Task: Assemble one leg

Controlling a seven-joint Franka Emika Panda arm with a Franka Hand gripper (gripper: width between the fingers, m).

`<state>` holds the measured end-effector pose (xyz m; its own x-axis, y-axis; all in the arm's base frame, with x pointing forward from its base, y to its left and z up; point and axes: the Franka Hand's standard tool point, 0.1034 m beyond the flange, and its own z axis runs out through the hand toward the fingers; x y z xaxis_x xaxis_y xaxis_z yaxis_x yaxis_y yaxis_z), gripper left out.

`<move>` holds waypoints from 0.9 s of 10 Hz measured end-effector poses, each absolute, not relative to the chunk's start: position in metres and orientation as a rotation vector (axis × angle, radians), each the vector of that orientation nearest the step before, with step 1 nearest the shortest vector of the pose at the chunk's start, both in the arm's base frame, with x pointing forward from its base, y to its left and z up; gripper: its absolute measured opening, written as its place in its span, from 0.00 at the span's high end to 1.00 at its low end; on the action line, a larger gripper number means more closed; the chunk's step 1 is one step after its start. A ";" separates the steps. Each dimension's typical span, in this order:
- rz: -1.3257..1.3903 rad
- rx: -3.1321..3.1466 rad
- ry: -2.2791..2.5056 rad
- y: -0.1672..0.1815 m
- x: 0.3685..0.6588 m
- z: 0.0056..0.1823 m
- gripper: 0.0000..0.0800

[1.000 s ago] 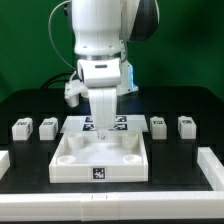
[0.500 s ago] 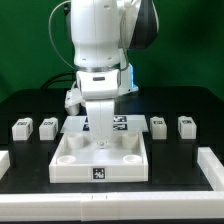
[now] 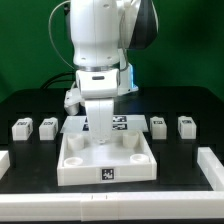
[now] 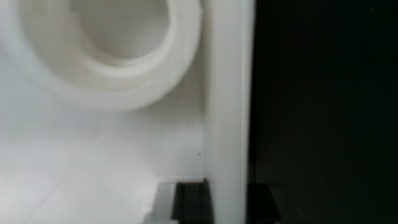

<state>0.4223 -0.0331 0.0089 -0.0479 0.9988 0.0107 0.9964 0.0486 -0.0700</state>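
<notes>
Four small white legs with tags stand on the black table, two on the exterior view's left (image 3: 20, 127) (image 3: 47, 127) and two on its right (image 3: 158, 125) (image 3: 185, 125). The large white recessed panel (image 3: 135, 165) lies in the middle. My gripper (image 3: 103, 136) points straight down at the panel's far wall, away from every leg. In the wrist view my gripper (image 4: 228, 205) has one dark finger (image 4: 189, 205) on each side of the panel's wall (image 4: 228, 120), shut on it. A round corner socket (image 4: 107, 50) shows beside the wall.
The marker board (image 3: 124, 123) lies just behind the panel, partly hidden by my arm. A low white border runs along the table's front (image 3: 110, 206) and up both sides (image 3: 214, 165) (image 3: 4, 160).
The panel has slid toward the exterior view's right and a little nearer the front border, with my gripper on its far wall. The four legs have not moved.
</notes>
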 end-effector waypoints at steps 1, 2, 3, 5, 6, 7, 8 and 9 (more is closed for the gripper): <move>0.067 -2.128 -2.233 -0.033 0.422 0.009 0.92; 0.067 -2.128 -2.233 -0.033 0.422 0.009 0.92; 0.067 -2.128 -2.233 -0.033 0.422 0.009 0.92; 0.065 -2.130 -2.233 -0.032 0.423 0.009 0.92; 0.055 -2.155 -2.216 -0.023 0.433 0.011 0.92; 0.031 -2.155 -2.225 -0.006 0.449 0.012 0.92; 0.031 -2.168 -2.201 0.012 0.465 0.014 0.92; 0.009 -2.165 -2.211 0.024 0.479 0.014 0.92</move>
